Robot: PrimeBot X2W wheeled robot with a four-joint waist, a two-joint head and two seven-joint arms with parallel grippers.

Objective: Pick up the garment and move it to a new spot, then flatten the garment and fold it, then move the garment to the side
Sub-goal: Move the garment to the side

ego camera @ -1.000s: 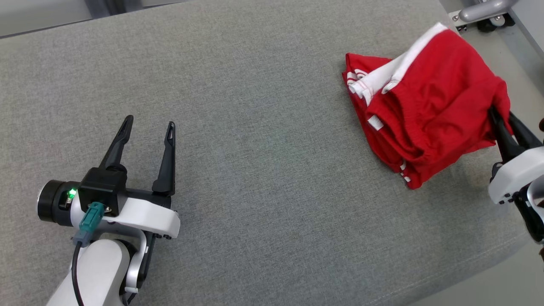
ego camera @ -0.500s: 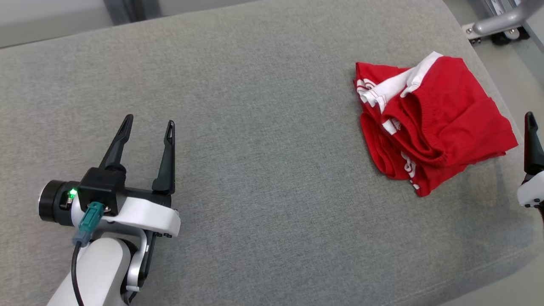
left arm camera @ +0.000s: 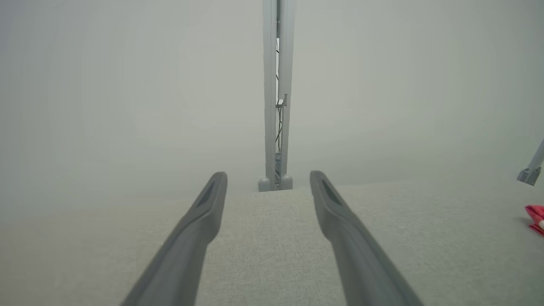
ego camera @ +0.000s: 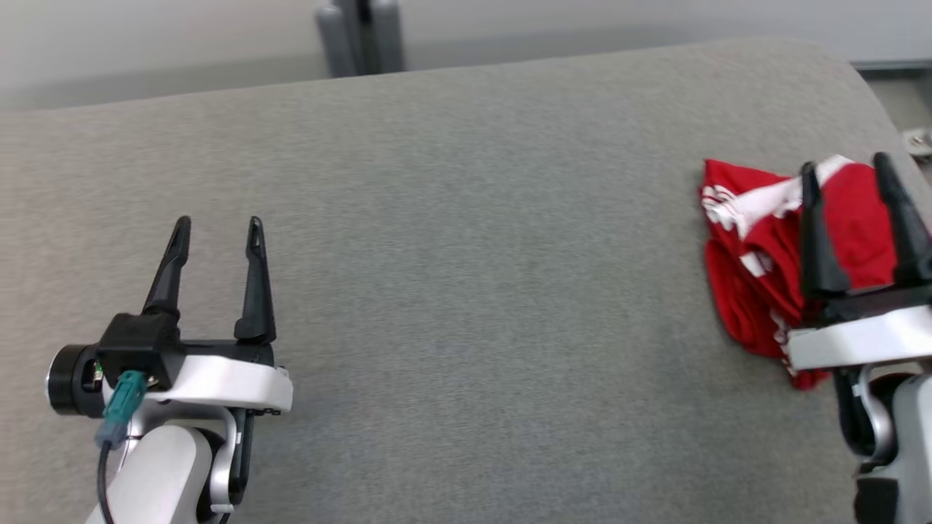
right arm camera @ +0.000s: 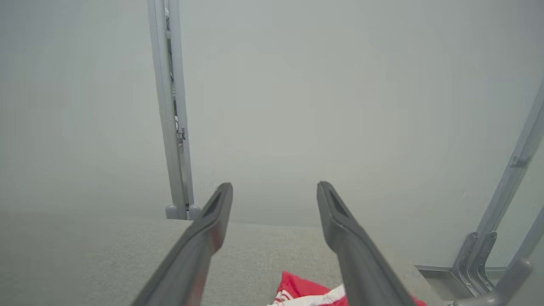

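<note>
Garment (ego camera: 750, 291): red cloth with a white band, lying in a compact, layered bundle at the right end of the grey upholstered surface (ego camera: 466, 218), close to its rounded right edge. What showed of its long axis ran roughly far-to-near in the head view, about parallel to my right fingers. Part of it was hidden behind that gripper, so its full outline could not be told.

Right gripper (ego camera: 844, 164): jaws spread wide, holding nothing. In the head view it stood in front of the bundle, with red cloth showing between the two fingers. In my right wrist view the gripper (right arm camera: 274, 186) pointed out toward the pale wall, and the garment (right arm camera: 306, 293) lay beneath and just ahead, at the bottom edge between the fingers. I judged the fingers to be above the cloth and apart from it. This was by far the nearer arm, so any further nudge would fall to it: a short reach downward and forward.

Left gripper (ego camera: 218, 222): jaws also wide and empty, over bare upholstery, well apart from the garment. In the left wrist view the gripper (left arm camera: 267, 176) faced a grey post (left arm camera: 276, 93), and the garment (left arm camera: 536, 217) showed as a red sliver at the far right.

Status, judged: bundle looked folded and set aside.
</note>
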